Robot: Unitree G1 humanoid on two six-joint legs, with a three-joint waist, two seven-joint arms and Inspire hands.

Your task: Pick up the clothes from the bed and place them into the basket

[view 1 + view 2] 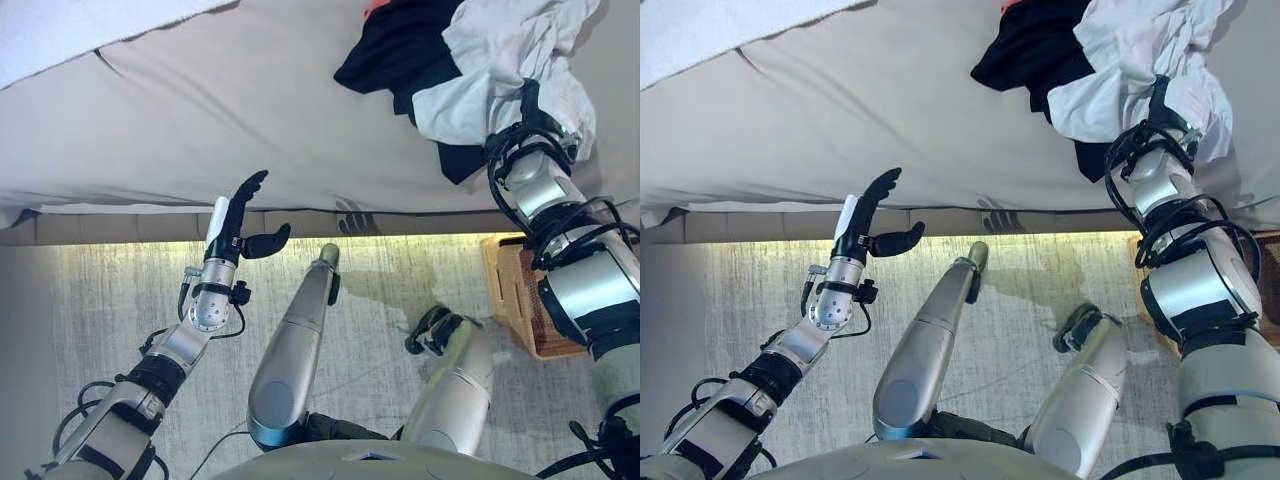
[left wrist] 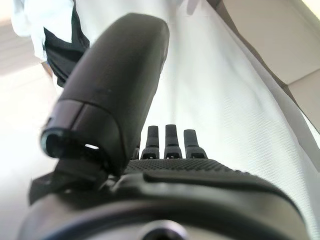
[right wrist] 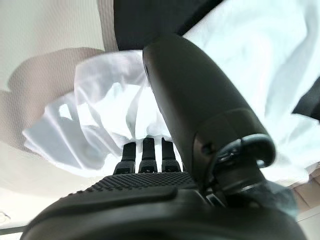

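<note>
A pile of clothes lies at the far right of the beige bed (image 1: pixel 250 110): a white garment (image 1: pixel 500 50) over a black garment (image 1: pixel 395 50), with a scrap of red cloth (image 1: pixel 375 8) behind. My right arm reaches up to the white garment. My right hand (image 3: pixel 200 115) is open against the top of the white cloth (image 3: pixel 100 115). My left hand (image 1: pixel 232 228) is open and empty, held up at the bed's front edge, far left of the pile. It also shows in the left wrist view (image 2: pixel 170 170).
A wicker basket (image 1: pixel 515 300) stands on the floor at the right, below the bed's edge and beside my right arm. A white blanket (image 1: pixel 80 30) lies on the bed's far left corner. A light rug (image 1: pixel 120 290) covers the floor.
</note>
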